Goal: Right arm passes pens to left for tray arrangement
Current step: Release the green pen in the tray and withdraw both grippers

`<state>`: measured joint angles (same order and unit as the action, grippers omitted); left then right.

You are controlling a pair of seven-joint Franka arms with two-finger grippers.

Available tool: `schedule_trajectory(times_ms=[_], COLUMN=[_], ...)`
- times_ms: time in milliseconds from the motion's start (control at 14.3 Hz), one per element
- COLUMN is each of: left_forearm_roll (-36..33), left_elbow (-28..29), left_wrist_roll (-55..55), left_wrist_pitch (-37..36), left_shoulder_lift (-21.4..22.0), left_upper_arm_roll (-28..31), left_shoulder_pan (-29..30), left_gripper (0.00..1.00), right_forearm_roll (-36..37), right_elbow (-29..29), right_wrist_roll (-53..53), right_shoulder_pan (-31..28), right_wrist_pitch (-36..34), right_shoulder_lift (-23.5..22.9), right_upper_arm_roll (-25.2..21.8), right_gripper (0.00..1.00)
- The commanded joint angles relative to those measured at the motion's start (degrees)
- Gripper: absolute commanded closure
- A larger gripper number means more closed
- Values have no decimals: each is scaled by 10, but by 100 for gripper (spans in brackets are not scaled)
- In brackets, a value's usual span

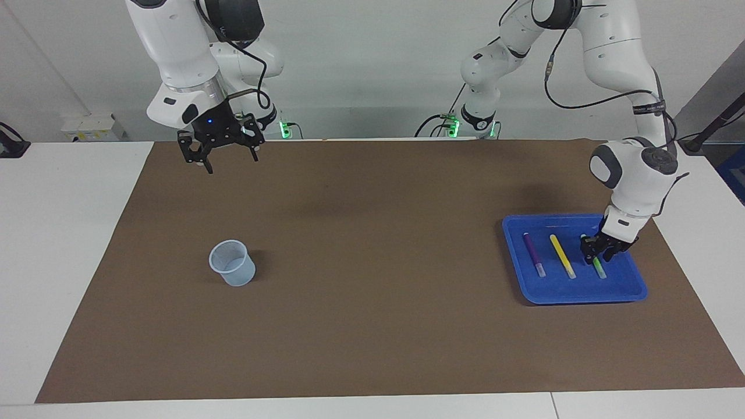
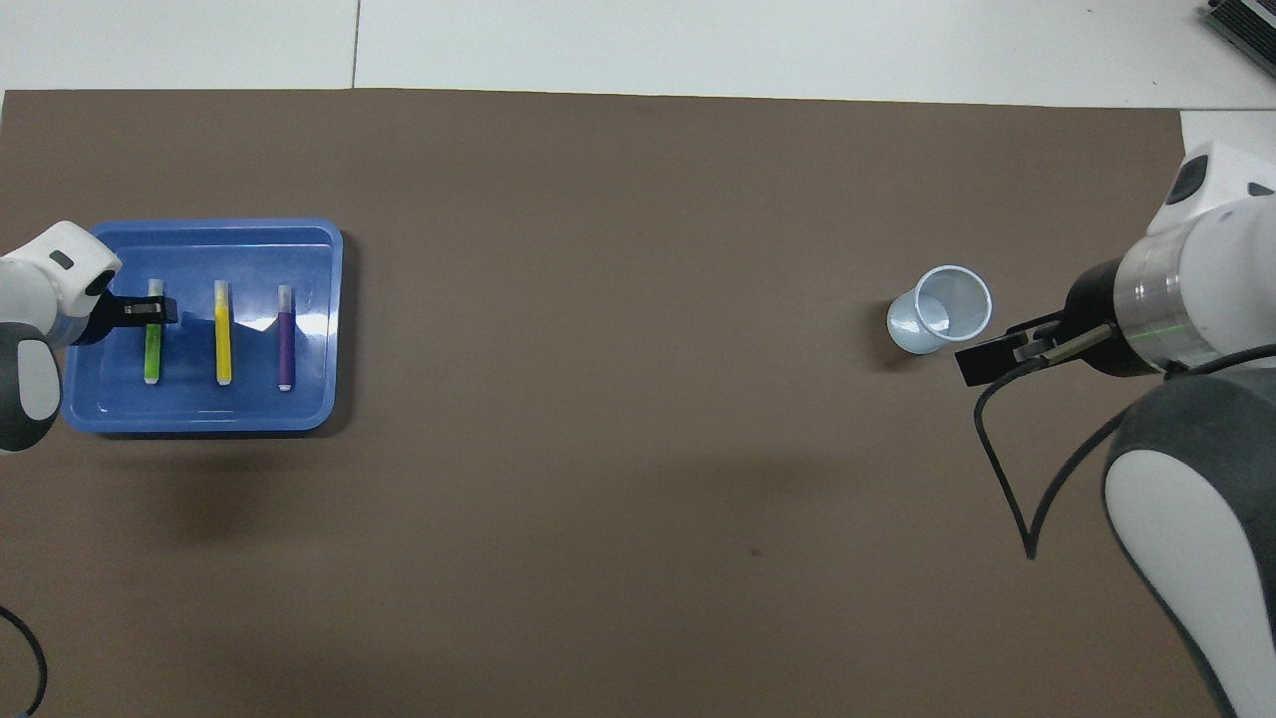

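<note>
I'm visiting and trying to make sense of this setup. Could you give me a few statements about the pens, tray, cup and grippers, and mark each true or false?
1. All three pens lie in the tray. True: purple pen, yellow pen and green pen lie side by side in it.
2. The cup holds a pen. False: no pen shows in it.
3. The left gripper is over the green pen. True.
4. The right gripper is shut on a pen. False: it is open, holds nothing and is up in the air at its own end of the table.
5. The cup stands in the tray. False: it stands on the brown mat, toward the right arm's end.
</note>
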<state>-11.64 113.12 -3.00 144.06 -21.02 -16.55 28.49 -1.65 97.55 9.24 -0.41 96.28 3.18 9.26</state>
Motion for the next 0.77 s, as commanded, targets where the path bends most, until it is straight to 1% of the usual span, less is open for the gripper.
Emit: schedule_trajectory(times_ms=[0, 140, 280, 350, 490, 560, 630, 700], left_forearm_roll=[19, 20, 21, 21, 21, 23, 25, 25], left_elbow=[-33, -57, -80, -94, -116, -131, -145, -162], left_wrist_roll=[2, 5, 30, 42, 65, 102, 118, 117], left_wrist_pitch=[-40, -91, -122, -146, -213, -242, -264, -286], left_shoulder_lift=[-3, 3, 3, 11, 29, 34, 40, 46], left_upper_arm_roll=[-7, -8, -11, -14, -21, -21, -22, -23], left_shoulder_pan=[6, -7, -10, -11, -33, -45, -47, -48], left_gripper=[0, 0, 0, 0, 0, 0, 0, 0], right_forearm_roll=[-14, -13, -13, -13, -13, -11, -3, -4], right_elbow=[3, 4, 5, 5, 4, -1, -12, -20], right_wrist_roll=[-34, -36, -33, -34, -33, -33, -33, -33], right_shoulder_pan=[-6, -6, -7, -7, -12, -13, -16, -15], right_wrist_pitch=[2, -3, -4, -6, -9, -19, -20, -21], right_shoulder_lift=[5, 5, 6, 5, 5, 4, -1, -3], right_upper_arm_roll=[0, -3, -4, -5, -6, -11, -17, -33], right_gripper=[0, 0, 0, 0, 0, 0, 0, 0])
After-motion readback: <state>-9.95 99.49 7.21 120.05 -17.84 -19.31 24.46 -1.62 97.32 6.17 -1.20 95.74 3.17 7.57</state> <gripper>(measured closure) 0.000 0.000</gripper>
